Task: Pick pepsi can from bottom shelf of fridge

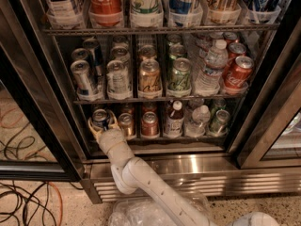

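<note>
The pepsi can (100, 118), blue with a silver top, is at the left end of the bottom shelf (188, 136) of the fridge (197, 166). My gripper (101, 125) reaches in from below on a white arm. Its pale fingers (91, 127) sit against both sides of the can, closed on it. The can is held upright just above the rack.
A bronze-gold can (126, 125), a red can (150, 124), two bottles (175, 118) and a green can (218, 121) share the bottom shelf. Taller racks of cans hang above. Black door frames (268, 102) flank the opening. Cables (23, 197) lie on the floor at left.
</note>
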Robot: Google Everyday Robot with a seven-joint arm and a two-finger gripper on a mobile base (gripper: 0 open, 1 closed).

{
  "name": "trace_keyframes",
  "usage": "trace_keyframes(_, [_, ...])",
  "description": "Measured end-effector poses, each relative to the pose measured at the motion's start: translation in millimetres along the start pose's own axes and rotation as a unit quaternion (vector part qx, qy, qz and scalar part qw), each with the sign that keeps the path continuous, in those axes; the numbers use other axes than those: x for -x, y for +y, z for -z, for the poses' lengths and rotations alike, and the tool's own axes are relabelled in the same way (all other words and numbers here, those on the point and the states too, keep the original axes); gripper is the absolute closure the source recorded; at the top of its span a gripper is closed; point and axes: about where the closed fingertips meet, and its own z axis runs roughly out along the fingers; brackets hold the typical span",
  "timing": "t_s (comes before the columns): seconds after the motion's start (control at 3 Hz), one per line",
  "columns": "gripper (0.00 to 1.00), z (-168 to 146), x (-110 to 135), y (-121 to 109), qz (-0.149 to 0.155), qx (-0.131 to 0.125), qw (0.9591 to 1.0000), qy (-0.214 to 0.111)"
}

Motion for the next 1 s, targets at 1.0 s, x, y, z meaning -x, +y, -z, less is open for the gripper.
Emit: trace_keyframes(1.0, [1.00,30,29,-3,0.007,0.025,0.9995,-0.016])
